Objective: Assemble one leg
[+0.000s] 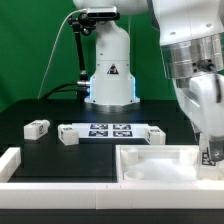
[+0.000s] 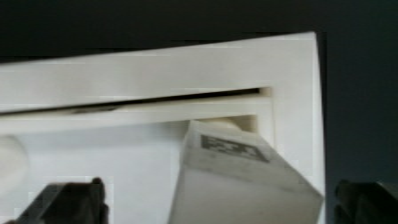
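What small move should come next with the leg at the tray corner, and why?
Probably ease the gripper straight down, slowly. In the wrist view the leg stands tilted in the tray's corner, its tag showing, between the dark fingers. Whether it is seated cannot be told, and it is not held, so keep it gentle.

Smooth white plastic leg [image 2: 240, 160], tray [image 1: 160, 165]
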Available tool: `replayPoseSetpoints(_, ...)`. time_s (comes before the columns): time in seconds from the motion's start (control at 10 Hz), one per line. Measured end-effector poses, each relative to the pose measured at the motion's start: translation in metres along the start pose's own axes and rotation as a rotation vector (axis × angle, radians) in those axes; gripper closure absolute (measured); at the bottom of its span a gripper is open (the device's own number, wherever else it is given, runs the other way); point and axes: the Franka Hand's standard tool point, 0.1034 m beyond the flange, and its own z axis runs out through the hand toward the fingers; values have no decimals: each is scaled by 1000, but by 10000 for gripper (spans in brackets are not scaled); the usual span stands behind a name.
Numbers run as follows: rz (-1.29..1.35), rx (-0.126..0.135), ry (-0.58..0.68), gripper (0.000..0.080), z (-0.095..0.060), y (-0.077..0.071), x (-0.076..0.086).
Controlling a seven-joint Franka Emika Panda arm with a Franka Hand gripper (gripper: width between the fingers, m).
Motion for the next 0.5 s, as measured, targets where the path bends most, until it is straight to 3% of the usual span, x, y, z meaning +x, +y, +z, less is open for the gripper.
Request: replayPoseSetpoints(0.5, -23, 1, 0, 150, 0, 0, 0)
